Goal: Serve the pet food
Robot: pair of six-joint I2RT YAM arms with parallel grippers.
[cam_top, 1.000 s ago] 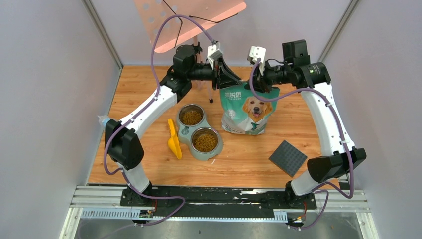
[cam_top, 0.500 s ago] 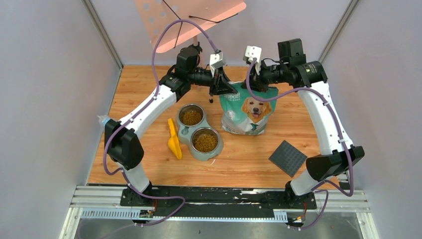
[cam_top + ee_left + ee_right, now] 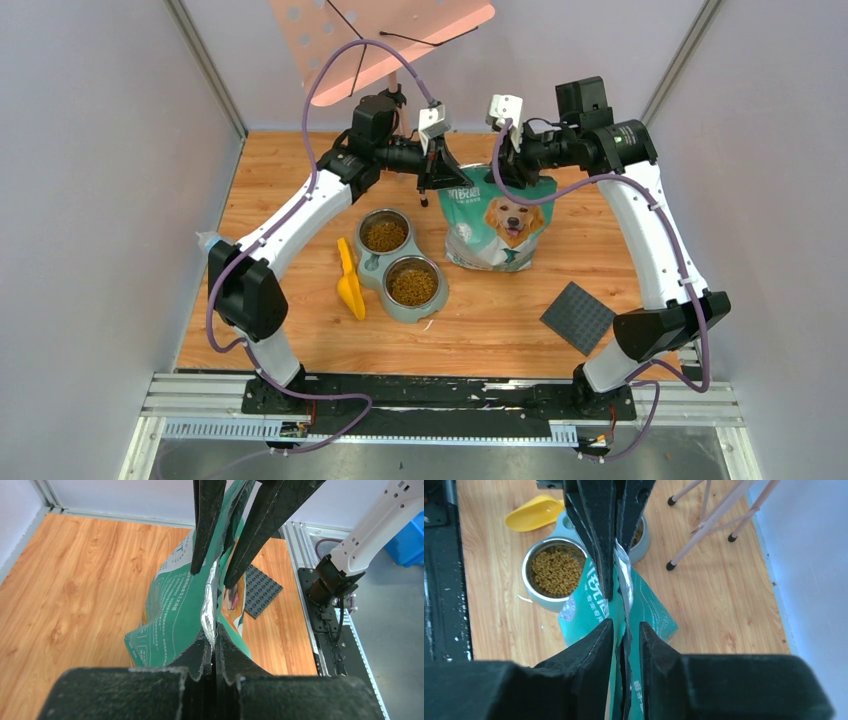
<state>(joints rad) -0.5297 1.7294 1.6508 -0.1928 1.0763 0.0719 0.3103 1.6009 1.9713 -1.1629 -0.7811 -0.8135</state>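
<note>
Kibble (image 3: 412, 284) fills both bowls (image 3: 441, 294) left of the upright bag (image 3: 497, 228). From above, the left gripper (image 3: 438, 186) and right gripper (image 3: 506, 176) meet at the bag's top. Left wrist: that gripper is clamped on the bag's silvery top edge. Right wrist: its fingers (image 3: 594, 645) straddle the same edge; whether they bite, I cannot tell. Serving looks done, so this is probably sealing: pinch level, squarely on the seam, without tipping the bag.

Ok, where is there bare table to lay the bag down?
Bare table on the bag's near side, between the double bowl and the black mat; also the far-left corner. Crowded around scoop, bowl and bag.
</note>
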